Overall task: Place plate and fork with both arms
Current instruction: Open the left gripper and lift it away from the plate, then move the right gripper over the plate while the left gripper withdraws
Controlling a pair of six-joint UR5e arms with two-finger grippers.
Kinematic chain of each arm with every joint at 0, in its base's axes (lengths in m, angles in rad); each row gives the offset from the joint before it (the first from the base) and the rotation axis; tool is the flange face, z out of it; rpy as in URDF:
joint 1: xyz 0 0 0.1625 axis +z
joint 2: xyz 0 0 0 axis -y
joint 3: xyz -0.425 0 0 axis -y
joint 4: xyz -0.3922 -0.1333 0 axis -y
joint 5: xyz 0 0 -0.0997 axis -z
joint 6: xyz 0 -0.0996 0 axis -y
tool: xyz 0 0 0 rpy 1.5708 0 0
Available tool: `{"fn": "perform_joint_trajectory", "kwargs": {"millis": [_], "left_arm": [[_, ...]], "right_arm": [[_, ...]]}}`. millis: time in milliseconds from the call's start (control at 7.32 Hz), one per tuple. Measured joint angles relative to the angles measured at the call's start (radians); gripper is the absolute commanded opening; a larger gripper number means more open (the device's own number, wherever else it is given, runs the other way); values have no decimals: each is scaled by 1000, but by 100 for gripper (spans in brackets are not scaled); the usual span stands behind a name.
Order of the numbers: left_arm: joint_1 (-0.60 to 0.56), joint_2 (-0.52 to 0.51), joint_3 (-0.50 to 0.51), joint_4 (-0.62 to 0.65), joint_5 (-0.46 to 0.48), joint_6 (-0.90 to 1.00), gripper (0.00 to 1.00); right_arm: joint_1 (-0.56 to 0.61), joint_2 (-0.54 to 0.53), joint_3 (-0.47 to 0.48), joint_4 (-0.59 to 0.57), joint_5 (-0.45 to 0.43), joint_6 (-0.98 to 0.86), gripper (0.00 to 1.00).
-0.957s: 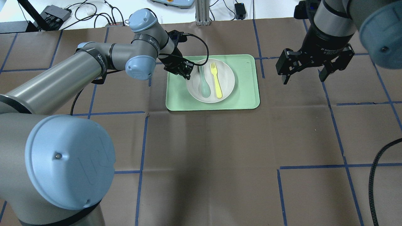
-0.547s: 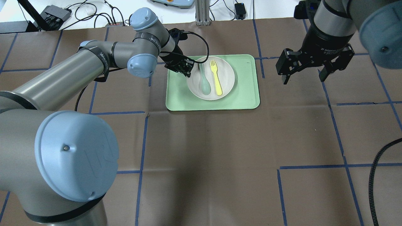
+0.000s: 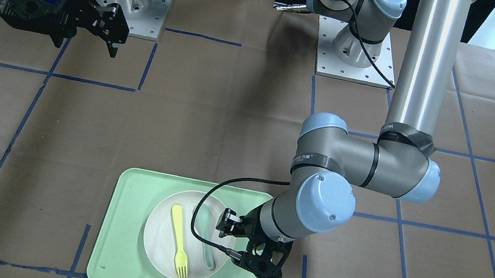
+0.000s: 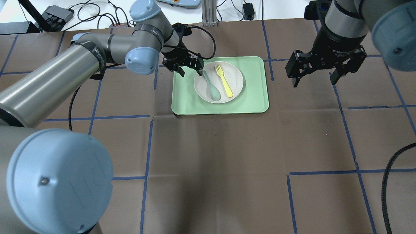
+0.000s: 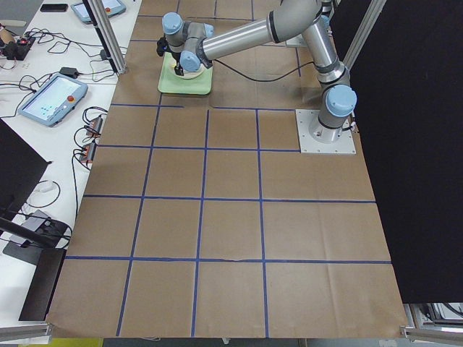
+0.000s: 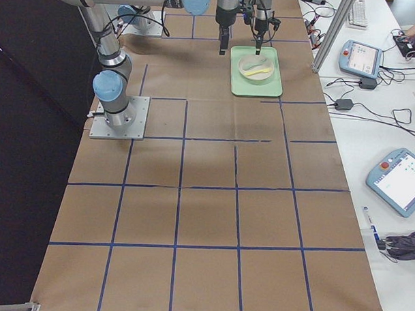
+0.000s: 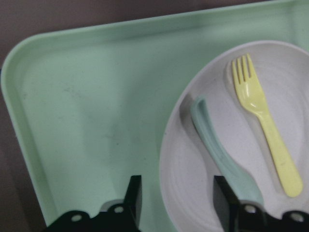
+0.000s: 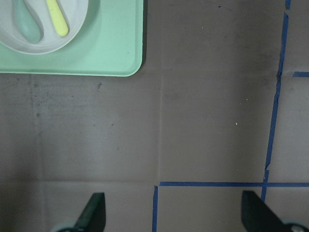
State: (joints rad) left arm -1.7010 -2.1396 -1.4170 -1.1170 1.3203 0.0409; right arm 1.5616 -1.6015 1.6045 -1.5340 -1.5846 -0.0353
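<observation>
The bench carries the tray, which holds the plate. Left gripper: fingers wide, straddling the plate rim at 10 o'clock. Right gripper: fingers wide, above the bench at 3 o'clock of the tray. The fork lies on the plate.

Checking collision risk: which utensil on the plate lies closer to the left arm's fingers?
The grey-green spoon; it lies between the left gripper and the pale yellow fork.

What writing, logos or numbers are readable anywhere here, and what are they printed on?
"2F Adaptive": white print on the black body of the right gripper; the rest is too small.
White lettering on the black band of the left arm: too blurred to read.
The plate, fork, spoon and tray: no text.
</observation>
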Motion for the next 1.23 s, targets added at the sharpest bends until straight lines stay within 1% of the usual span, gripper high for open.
{"fn": "perform_joint_trajectory", "kwargs": {"millis": [137, 410, 547, 683, 820, 957, 1230], "left_arm": [[-1, 85, -4, -108, 63, -7, 100], [-2, 269, -10, -345, 154, -9, 100], [-2, 349, -13, -442, 197, -7, 100], [-2, 418, -17, -518, 220, 3, 100], [-1, 473, -30, -557, 232, 19, 100], [1, 511, -51, -569, 238, 35, 100], [5, 555, -103, -570, 239, 44, 100]], "right_arm": [[0, 0, 0, 0, 0, 0, 100], [3, 0, 1, 1, 2, 2, 100], [4, 0, 0, 1, 4, 3, 100], [6, 0, -2, -2, 5, 5, 100], [8, 4, -7, -30, 8, 10, 100], [13, 18, -11, -77, 12, 13, 100], [45, 83, -38, -146, 16, 32, 100]]}}
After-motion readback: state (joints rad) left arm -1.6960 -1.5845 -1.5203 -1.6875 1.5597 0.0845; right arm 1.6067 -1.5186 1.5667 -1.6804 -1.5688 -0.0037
